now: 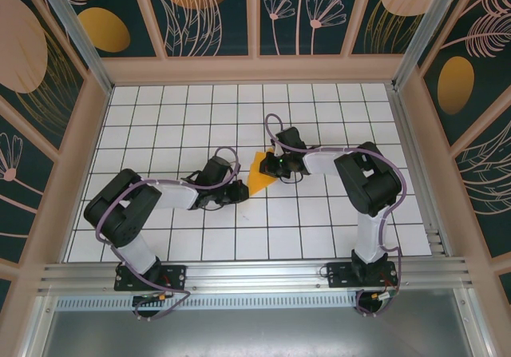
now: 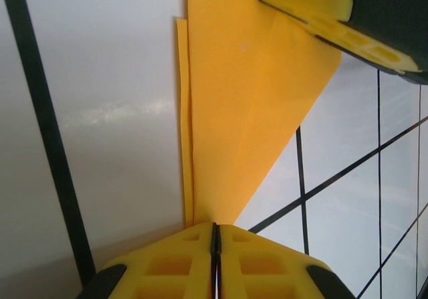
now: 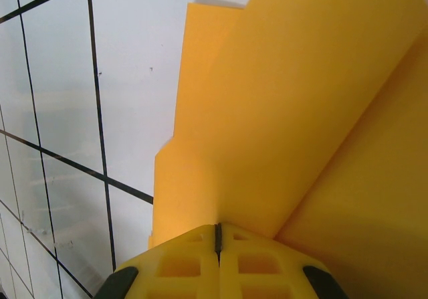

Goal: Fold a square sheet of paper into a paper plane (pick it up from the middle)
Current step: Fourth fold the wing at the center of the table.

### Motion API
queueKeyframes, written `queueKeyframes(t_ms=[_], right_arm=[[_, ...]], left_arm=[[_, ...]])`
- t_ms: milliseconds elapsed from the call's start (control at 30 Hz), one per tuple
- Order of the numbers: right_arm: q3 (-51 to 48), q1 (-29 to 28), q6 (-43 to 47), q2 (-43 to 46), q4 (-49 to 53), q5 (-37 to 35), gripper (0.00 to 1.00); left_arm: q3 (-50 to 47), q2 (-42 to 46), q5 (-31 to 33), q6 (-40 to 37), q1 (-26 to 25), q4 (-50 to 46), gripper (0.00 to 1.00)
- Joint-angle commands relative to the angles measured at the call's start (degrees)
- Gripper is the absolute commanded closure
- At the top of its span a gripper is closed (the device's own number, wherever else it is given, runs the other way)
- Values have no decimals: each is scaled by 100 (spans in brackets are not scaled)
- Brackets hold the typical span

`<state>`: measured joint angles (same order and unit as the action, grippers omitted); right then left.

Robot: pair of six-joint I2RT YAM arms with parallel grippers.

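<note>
From above I see the left arm folded back on itself at the left of the gridded table [image 1: 160,117], elbow out toward the wall and forearm reaching right and low, so the left gripper [image 1: 239,188] meets the near-left edge of the paper [image 1: 258,176], a creased orange shape with a point, lying near the table's middle. On the other side the right arm rises from its base, bends at the elbow and stretches left, putting the right gripper [image 1: 273,168] on the paper's far-right edge. The overhead camera cannot tell me how the jaws stand; the wrist cameras can. The left wrist view shows its yellow fingers [image 2: 180,262] pressed together on a narrow end of the paper, layered edges showing, with a yellow pad [image 2: 314,5] of the other gripper at top right. The right wrist view shows its jaws likewise closed flat on a broad fold of the sheet
</note>
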<state>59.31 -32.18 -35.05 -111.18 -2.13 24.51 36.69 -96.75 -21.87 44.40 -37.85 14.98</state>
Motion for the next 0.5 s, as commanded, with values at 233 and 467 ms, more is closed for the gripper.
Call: queueKeyframes(t_ms=[233, 467], right_arm=[[-112, 53, -63, -469, 575, -648, 98], [-139, 54, -78, -486, 558, -649, 98]], left_arm=[[-199, 224, 92, -70, -101, -952, 89], [-49, 720, 459, -13, -98, -751, 88]])
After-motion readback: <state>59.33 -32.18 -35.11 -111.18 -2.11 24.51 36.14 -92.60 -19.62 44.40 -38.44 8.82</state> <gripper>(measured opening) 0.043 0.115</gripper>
